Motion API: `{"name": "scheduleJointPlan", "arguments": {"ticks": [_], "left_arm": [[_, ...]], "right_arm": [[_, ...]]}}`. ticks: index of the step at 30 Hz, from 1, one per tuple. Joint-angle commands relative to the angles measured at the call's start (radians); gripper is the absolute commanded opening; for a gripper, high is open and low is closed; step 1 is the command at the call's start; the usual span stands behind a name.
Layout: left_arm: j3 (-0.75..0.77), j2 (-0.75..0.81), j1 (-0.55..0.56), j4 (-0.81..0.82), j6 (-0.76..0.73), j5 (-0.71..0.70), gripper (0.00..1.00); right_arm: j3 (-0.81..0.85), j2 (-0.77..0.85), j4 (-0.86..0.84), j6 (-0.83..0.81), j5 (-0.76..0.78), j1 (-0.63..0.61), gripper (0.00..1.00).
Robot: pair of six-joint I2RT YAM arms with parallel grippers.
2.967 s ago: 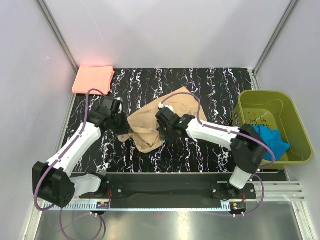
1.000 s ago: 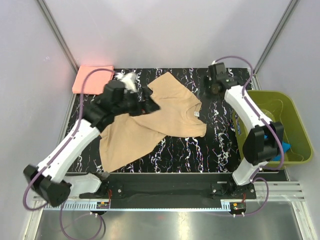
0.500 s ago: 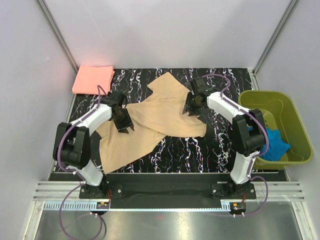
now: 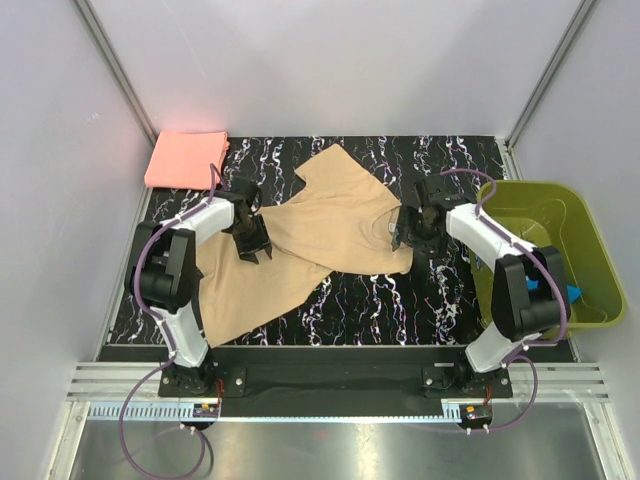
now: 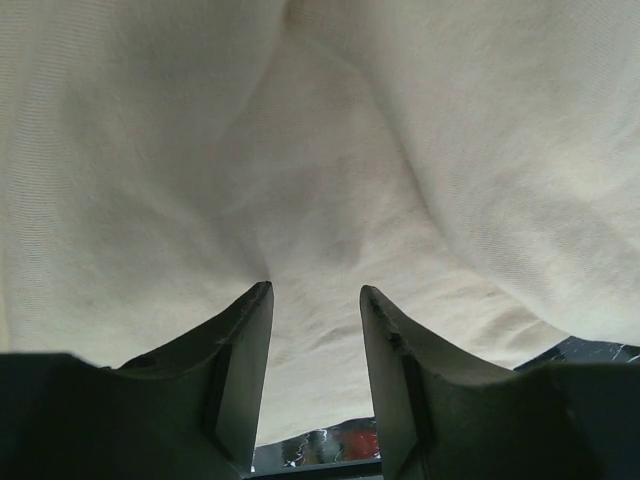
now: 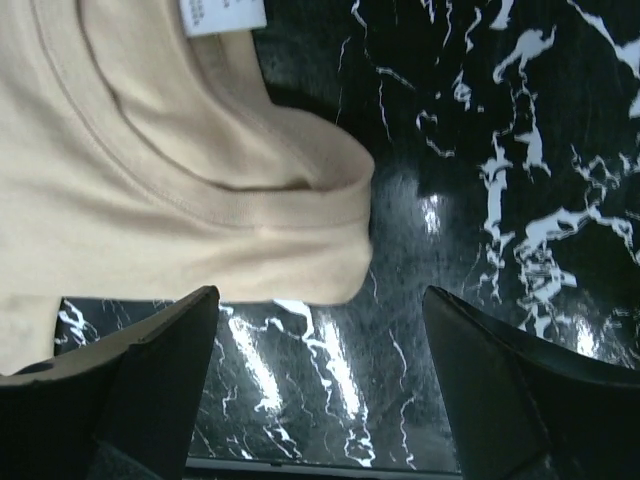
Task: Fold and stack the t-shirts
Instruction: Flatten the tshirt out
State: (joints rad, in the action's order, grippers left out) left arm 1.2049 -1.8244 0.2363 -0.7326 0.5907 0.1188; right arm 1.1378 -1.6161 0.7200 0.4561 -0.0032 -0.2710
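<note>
L gripper (image 4: 250, 242) sat low on the tan t-shirt (image 4: 330, 225), on its L part where the cloth bunches. From the L wrist cam the two fingers (image 5: 240, 370) stood part-way apart, w/ tan fabric filling nearly all the view past the tips and showing through the gap. I saw no fold clamped between them, so I read that one as released, tips at or just over the cloth. A sliver of the black marbled table (image 4: 400, 290) showed at the bottom of the gap. R gripper (image 4: 405, 238) was at the shirt's R edge, by the neck. R wrist cam had its fingers (image 6: 160, 370) spread wide, nothing between them. The ribbed collar (image 6: 250, 205) and the white label (image 6: 222, 12) lay just ahead of the L finger, and bare table was under the R one. I couldn't tell whether the L finger touched the cloth. The tan shirt lay spread but rumpled across mid-table. One part ran toward the near-L corner and another reached toward the back. The salmon-pink t-shirt (image 4: 185, 158) was folded flat at the far-L corner, well apart from the tan one. The olive-green basket (image 4: 600, 270) stood off the table's R side w/ a blue cloth (image 4: 572, 292) inside.
</note>
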Motion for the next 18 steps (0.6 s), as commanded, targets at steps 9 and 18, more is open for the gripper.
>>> {"name": "scheduleJointPlan", "arguments": {"ticks": [9, 18], "left_arm": [[-0.136, 0.203, 0.003, 0.061, -0.025, 0.010, 0.47], [-0.226, 0.358, 0.003, 0.062, -0.055, -0.045, 0.47]], "right_arm": [[-0.015, -0.162, -0.234, -0.031, -0.135, 0.041, 0.63], [0.035, 0.123, 0.145, 0.097, -0.276, 0.039, 0.00]]}}
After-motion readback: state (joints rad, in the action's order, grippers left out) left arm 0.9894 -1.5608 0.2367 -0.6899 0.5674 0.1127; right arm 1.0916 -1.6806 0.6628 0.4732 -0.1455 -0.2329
